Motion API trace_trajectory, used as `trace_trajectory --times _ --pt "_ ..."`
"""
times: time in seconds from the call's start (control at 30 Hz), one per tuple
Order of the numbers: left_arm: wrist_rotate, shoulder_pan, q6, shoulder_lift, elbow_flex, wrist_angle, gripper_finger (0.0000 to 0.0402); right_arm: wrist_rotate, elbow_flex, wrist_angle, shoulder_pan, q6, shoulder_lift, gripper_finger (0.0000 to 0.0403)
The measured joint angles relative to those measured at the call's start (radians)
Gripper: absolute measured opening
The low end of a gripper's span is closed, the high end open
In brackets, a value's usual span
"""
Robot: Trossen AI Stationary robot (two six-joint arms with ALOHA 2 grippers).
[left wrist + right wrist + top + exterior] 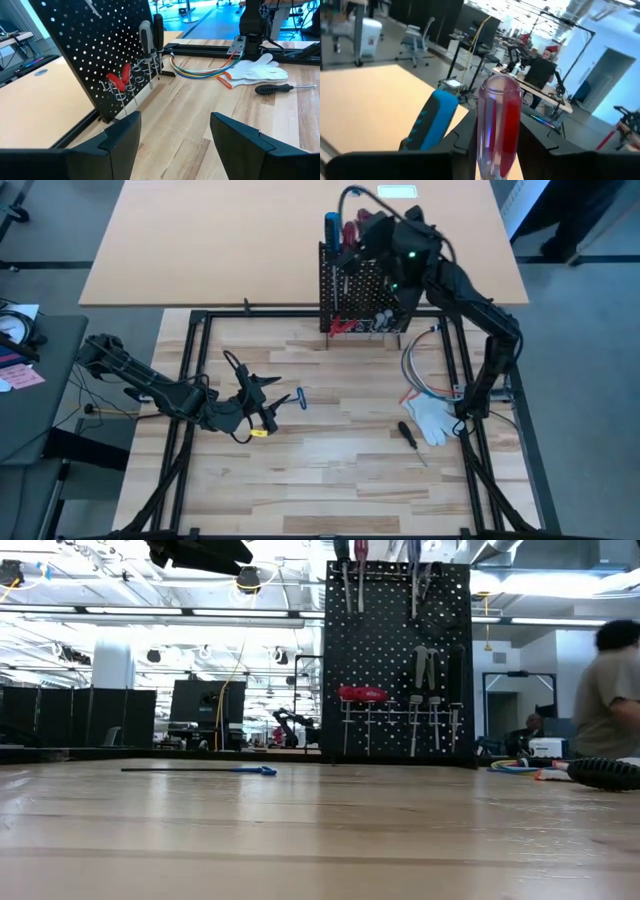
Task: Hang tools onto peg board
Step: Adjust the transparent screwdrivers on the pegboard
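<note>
The left end effector [268,402] hovers over the wooden bench [330,470] with its fingers spread wide and nothing between them; just ahead of its tips lies a slim blue-handled tool [296,399], with a long thin shaft, flat on the wood. That piece looks light, stiff and narrow, so it would likely roll or skid if nudged; the handle end, thicker than the shaft, seems the better place to pinch. Farther to the right the peg board [365,285] stands upright, with red-handled pliers [362,694] and several drivers already on its bottom hooks. The right end effector [495,131] is up at the board's top edge, pinching a clear red-cored screwdriver handle [499,120], a blue handle [431,120] just beside it. The smooth plastic may slip, so the grip should stay across the handle's middle. Below that arm, a black-handled screwdriver [408,433] lies beside a white glove [433,418].
</note>
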Motion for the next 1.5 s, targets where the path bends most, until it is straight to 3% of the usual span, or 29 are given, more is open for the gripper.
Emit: trace_trajectory --times 0.27,0.5,1.03,1.5 --pt "0.0 -0.009 -0.003 0.0 0.0 0.0 0.0234 0.005 0.002 -0.107 -0.042 0.131 -0.071 0.0103" --pt "0.0 -0.01 -0.009 0.0 0.0 0.001 0.0234 -0.126 0.002 -0.186 -0.091 0.267 -0.114 0.0103" --pt "0.0 -0.01 -0.011 0.0 0.0 0.001 0.0234 -0.241 0.001 -0.108 -0.088 0.275 -0.132 0.0103" --pt "0.0 -0.01 -0.018 0.0 0.0 0.002 0.0234 -0.266 -0.005 -0.239 -0.113 0.38 -0.12 0.0103"
